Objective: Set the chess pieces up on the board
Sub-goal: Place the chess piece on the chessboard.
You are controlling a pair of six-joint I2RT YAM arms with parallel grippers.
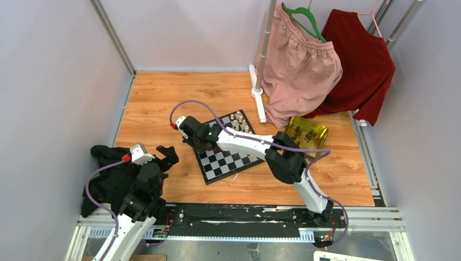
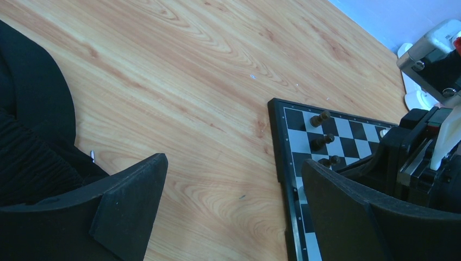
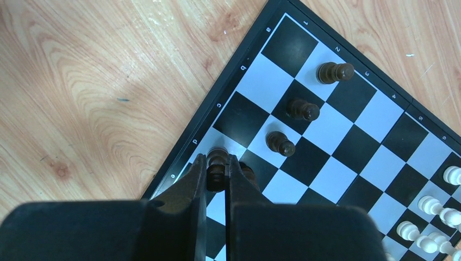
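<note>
My right claw (image 3: 216, 169) is clamped on one tiny dark brown-black chess piece (image 3: 217, 159), with a finger pressed to each side of it. The piece is over the edge row of the small flat black-and-white checked board (image 3: 255, 81), at the file marked d. I cannot tell whether its base touches the square. Three more dark pieces (image 3: 303, 110) stand upright in the second row on files a, b and c, apart from one another.

Tiny cream-white pieces (image 3: 435, 209) are grouped at the opposite side of the board.

My left claw (image 2: 234, 166) is spread wide and holds nothing. It is above the light wooden table (image 2: 190, 81), just beside the board's corner. A black cloth (image 2: 27, 136) lies next to that claw.

The shiny gold rectangular tray (image 1: 325, 133) rests near the board on my right side, with a few dark pieces in it.
</note>
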